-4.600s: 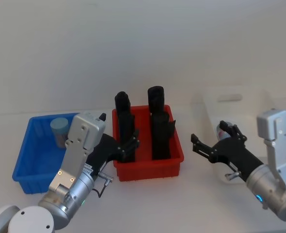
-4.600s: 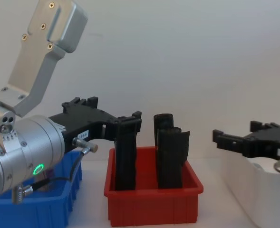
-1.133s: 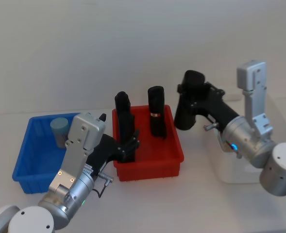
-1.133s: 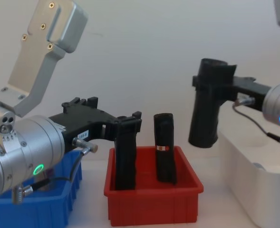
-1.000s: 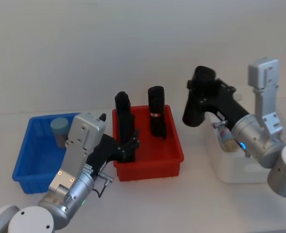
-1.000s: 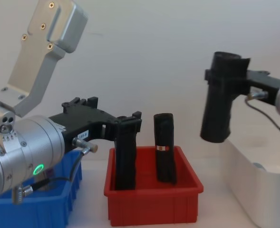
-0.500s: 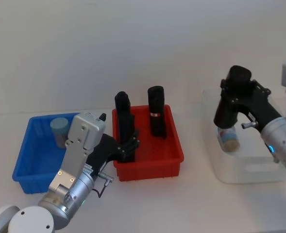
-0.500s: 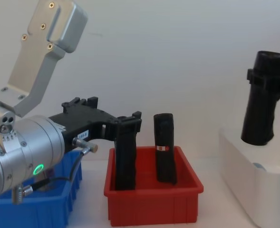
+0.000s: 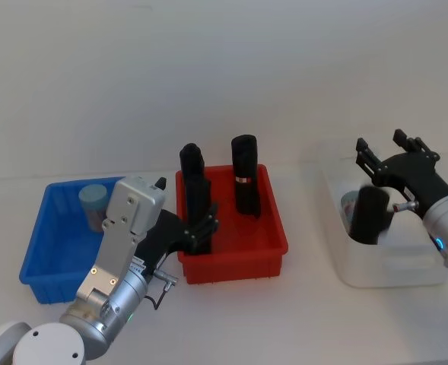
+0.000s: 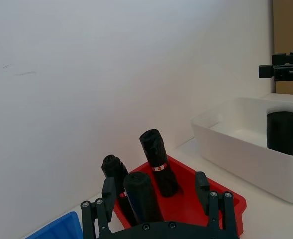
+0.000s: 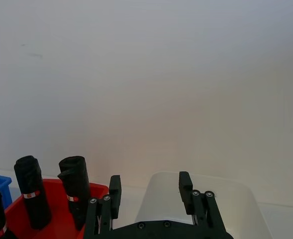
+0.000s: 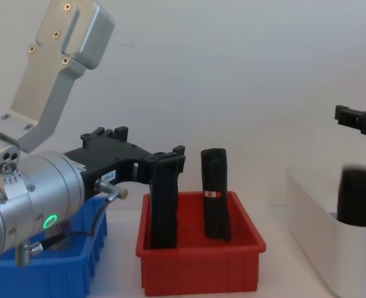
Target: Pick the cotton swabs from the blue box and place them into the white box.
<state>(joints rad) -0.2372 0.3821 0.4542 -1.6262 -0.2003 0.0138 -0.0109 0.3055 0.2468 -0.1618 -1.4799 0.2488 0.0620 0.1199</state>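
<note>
One jar of cotton swabs (image 9: pixel 93 204) with a pale blue-grey lid stands in the far corner of the blue box (image 9: pixel 52 255). The white box (image 9: pixel 395 266) sits at the right. A tall black roll (image 9: pixel 369 215) is falling into it, partly hiding another jar of cotton swabs (image 9: pixel 347 205) inside. My right gripper (image 9: pixel 395 158) hangs open and empty just above that roll, also seen in the chest view (image 12: pixel 360 118). My left gripper (image 9: pixel 207 226) stays open at the red bin's near left corner, its fingers around a black roll (image 10: pixel 142 196).
A red bin (image 9: pixel 235 258) stands between the blue and white boxes with upright black rolls (image 9: pixel 246 173) in it. A plain white wall rises behind the table. Bare tabletop lies in front of the boxes.
My right gripper carried a black roll from above the red bin over to the white box and opened. The roll is now falling into the white box. The left arm has not moved.
</note>
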